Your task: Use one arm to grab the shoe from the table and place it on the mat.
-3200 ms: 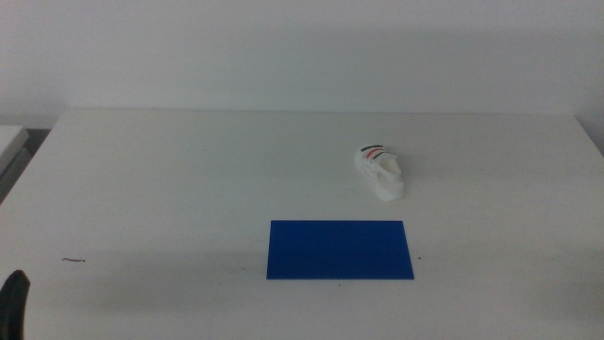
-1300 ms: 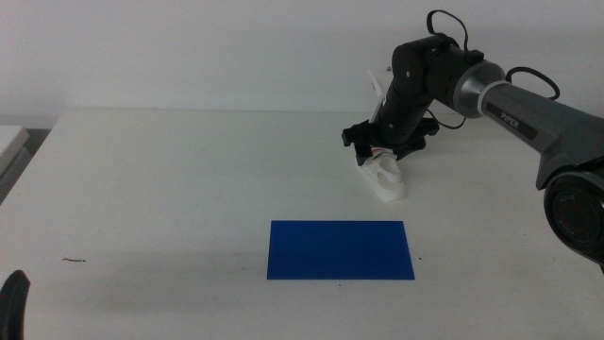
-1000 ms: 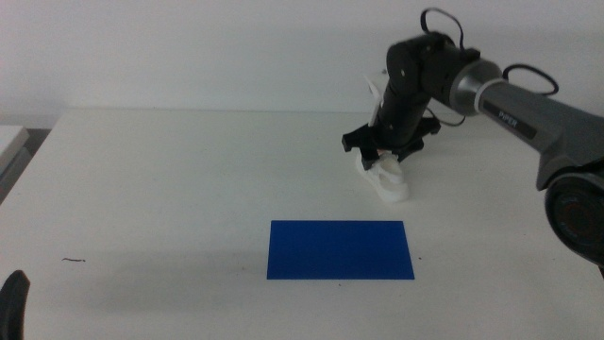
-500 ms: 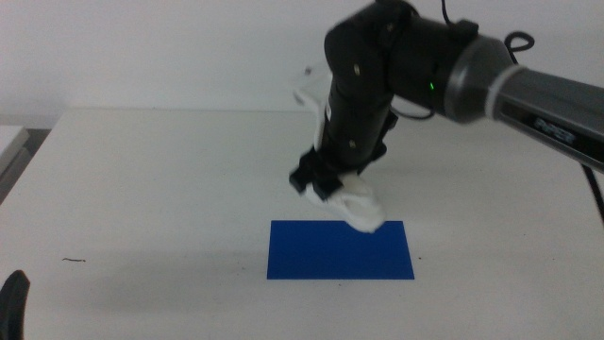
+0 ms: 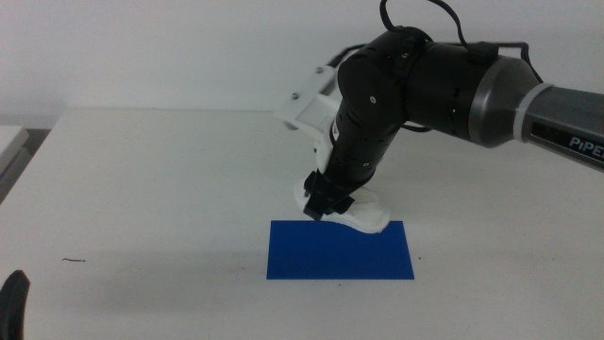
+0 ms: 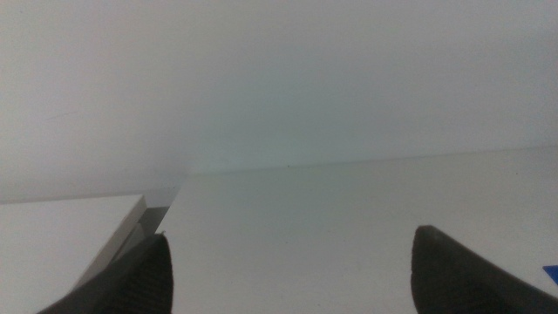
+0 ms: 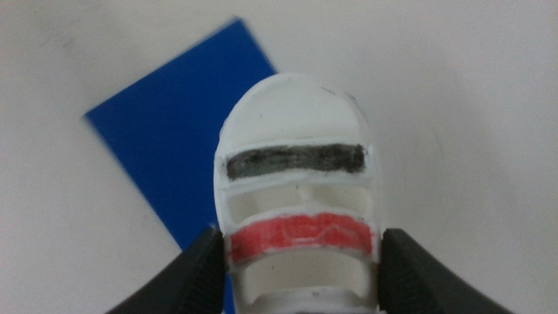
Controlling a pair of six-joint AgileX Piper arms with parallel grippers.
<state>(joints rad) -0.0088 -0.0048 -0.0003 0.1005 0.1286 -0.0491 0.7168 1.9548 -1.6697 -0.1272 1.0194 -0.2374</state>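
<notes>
Small white strapped shoe [image 7: 296, 201] clamped between right gripper [image 5: 326, 198] fingers [image 7: 199, 272], held over far edge of flat blue mat [image 5: 340, 251].

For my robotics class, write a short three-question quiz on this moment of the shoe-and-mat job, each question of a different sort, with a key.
1. True or false: the right hand grips the shoe from both sides.
2. Multiple choice: the shoe's toe is over which part of the blue mat? A. its far edge B. its near edge C. its middle
3. Fill in: in the right wrist view, the strap nearer the toe is ____ and the one nearer the hand is red.

Key: 1 true; 2 A; 3 dark. The left hand waits at the near left corner of the table.
</notes>
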